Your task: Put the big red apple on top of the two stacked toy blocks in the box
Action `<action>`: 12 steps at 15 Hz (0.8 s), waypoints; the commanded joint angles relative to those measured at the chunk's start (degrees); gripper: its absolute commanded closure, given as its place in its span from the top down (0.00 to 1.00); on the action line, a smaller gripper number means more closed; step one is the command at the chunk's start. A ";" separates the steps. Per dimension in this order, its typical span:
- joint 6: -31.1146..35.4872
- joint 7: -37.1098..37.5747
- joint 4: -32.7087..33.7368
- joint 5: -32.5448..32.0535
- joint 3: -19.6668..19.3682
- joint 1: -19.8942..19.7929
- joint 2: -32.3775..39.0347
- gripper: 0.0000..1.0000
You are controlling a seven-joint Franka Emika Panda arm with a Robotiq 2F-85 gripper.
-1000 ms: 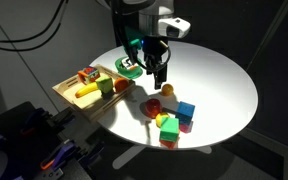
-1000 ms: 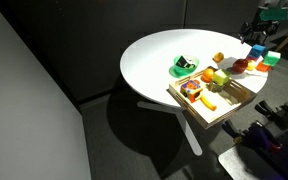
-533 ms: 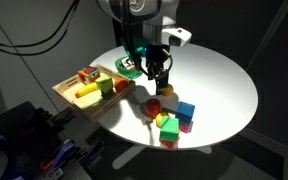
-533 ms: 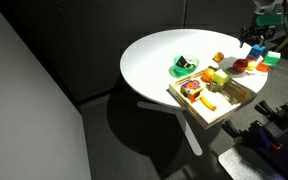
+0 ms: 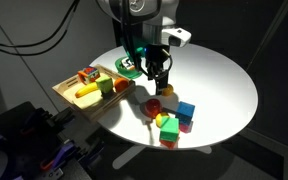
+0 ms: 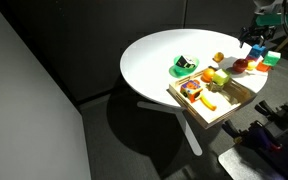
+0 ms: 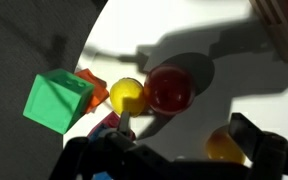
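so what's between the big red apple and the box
Nothing but bare, shadowed table lies between the big red apple and the box, as an exterior view shows.

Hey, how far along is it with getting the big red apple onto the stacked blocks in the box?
Done: nothing yet. The big red apple sits on the table, outside the box. In hand: the end effector hovers open near the apple, holding nothing. Left: grasp the apple, carry it over and set it on the two stacked toy blocks.
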 commanded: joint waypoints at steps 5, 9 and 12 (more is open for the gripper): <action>3.12 0.37 -0.53 -0.47 0.18 0.17 2.09 1.00; 7.47 0.15 -1.12 -0.37 0.25 0.33 3.94 1.00; 9.36 -0.10 -1.20 0.04 0.51 0.30 5.40 1.00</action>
